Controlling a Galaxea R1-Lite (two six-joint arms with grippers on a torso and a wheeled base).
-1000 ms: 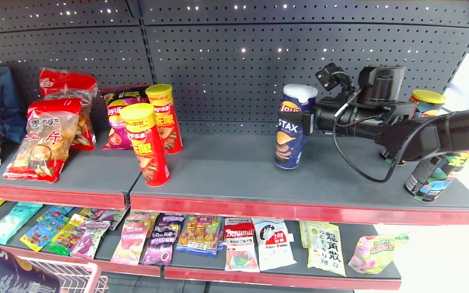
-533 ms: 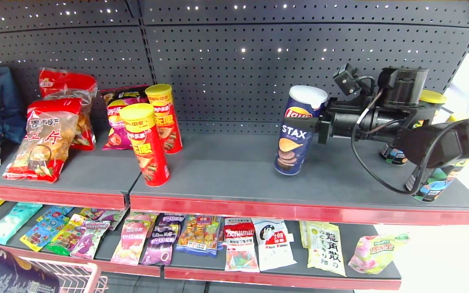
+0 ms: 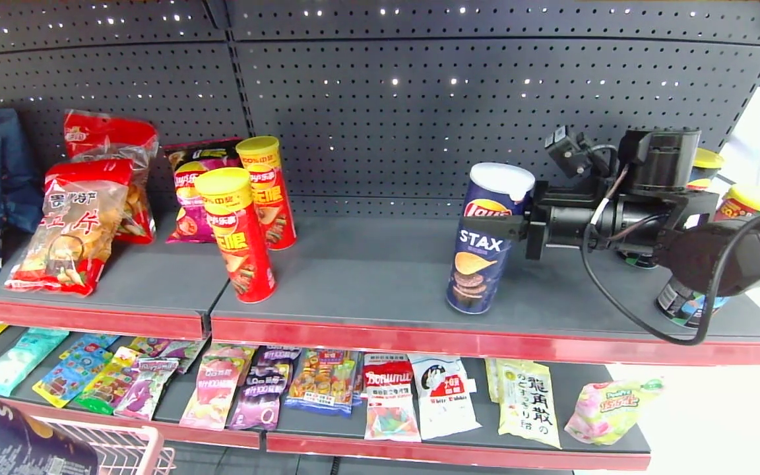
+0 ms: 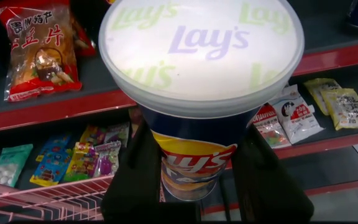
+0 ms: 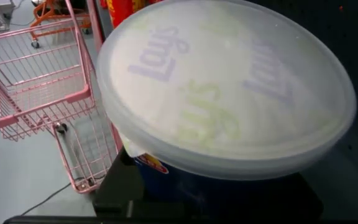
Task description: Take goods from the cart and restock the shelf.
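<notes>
A dark blue chips can point(image 3: 483, 251) with a white lid stands slightly tilted near the front edge of the upper shelf point(image 3: 380, 277), right of the middle. My right gripper point(image 3: 493, 228) is shut on its upper part from the right side. In the right wrist view the same can's lid point(image 5: 229, 87) sits just in front of the right gripper point(image 5: 210, 196). My left gripper point(image 4: 201, 183) is shut on a second blue chips can point(image 4: 197, 155) with a white lid, held above the pink cart point(image 4: 48, 199).
Two red cans with yellow lids point(image 3: 238, 234) stand left of the middle, beside snack bags point(image 3: 70, 224). Dark cans with yellow lids point(image 3: 743, 201) stand at the far right behind my right arm. Candy bags point(image 3: 327, 382) line the lower shelf. The cart's rim point(image 3: 123, 445) is at lower left.
My right gripper has carried the blue can from the back of the shelf forward and slightly right, toward the red front edge. The other goods have not moved.
</notes>
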